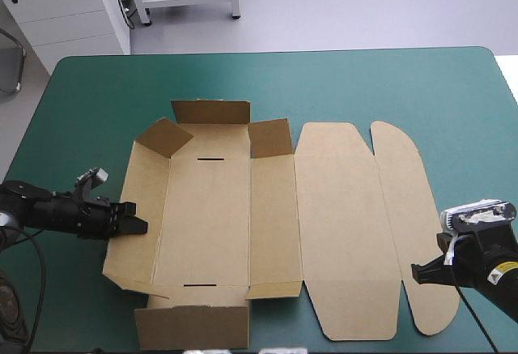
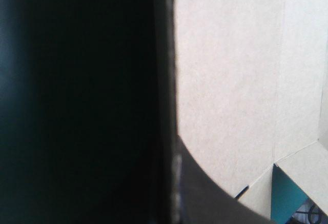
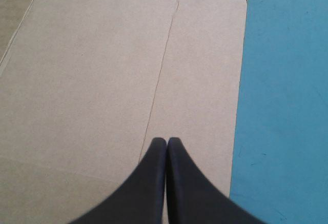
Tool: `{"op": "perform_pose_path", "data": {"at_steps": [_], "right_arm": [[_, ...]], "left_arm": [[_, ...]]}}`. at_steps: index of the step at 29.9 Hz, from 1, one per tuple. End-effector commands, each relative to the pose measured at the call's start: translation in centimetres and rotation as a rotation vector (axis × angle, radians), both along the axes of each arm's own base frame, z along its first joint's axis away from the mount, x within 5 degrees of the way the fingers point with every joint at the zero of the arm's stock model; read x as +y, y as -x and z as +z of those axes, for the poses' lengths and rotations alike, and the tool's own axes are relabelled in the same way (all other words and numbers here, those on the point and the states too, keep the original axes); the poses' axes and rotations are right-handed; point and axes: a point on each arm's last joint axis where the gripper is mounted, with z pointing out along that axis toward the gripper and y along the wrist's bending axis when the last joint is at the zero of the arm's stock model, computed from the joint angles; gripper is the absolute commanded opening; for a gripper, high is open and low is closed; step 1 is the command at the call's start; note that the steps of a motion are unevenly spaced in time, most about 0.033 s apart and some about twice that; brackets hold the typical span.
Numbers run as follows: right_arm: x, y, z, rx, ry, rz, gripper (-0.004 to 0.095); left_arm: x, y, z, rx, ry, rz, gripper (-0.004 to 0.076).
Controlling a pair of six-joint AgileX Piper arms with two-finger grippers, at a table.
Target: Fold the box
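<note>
The brown box [image 1: 267,224] lies as a cut sheet across the middle of the table. Its left part has small flaps raised at the far end, and the lid with its rounded flap lies flat to the right. My left gripper [image 1: 139,225] is at the sheet's left side panel, shut on its edge. In the left wrist view, board [image 2: 230,80] fills the space beside one black finger [image 2: 215,203]. My right gripper [image 1: 418,274] is shut and empty. Its tip [image 3: 167,141] is over the rounded flap [image 3: 205,70], near that flap's inner edge.
The teal-green cover [image 1: 81,95] shows all round the sheet, with a wide strip along the far edge. More of the cover [image 3: 287,106] lies just right of the rounded flap. A white cabinet [image 1: 65,14] stands beyond the far left corner.
</note>
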Motion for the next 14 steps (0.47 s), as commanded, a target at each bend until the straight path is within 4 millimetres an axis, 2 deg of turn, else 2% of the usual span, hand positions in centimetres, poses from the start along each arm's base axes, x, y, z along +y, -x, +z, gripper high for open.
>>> {"op": "perform_pose_path", "data": {"at_steps": [1, 4, 10, 14], "right_arm": [[0.0, -0.3, 1.1, -0.072, -0.014, -0.011, -0.0015], [0.0, -0.4, 1.1, -0.078, -0.014, -0.011, -0.0015], [0.0, -0.4, 1.2, -0.085, -0.022, -0.018, -0.0015], [-0.2, -0.5, 1.2, -0.097, 0.001, -0.023, -0.0015]], "left_arm": [[-1.0, -1.3, 4.0, -0.136, 0.074, -0.058, -0.0008], [-2.1, -2.2, 7.1, -0.232, 0.006, -0.136, -0.0008], [-4.9, -3.0, 14.8, -0.418, -0.282, -0.263, -0.0008], [-7.2, -3.4, 19.7, -0.626, -0.4, -0.33, -0.0008]]}}
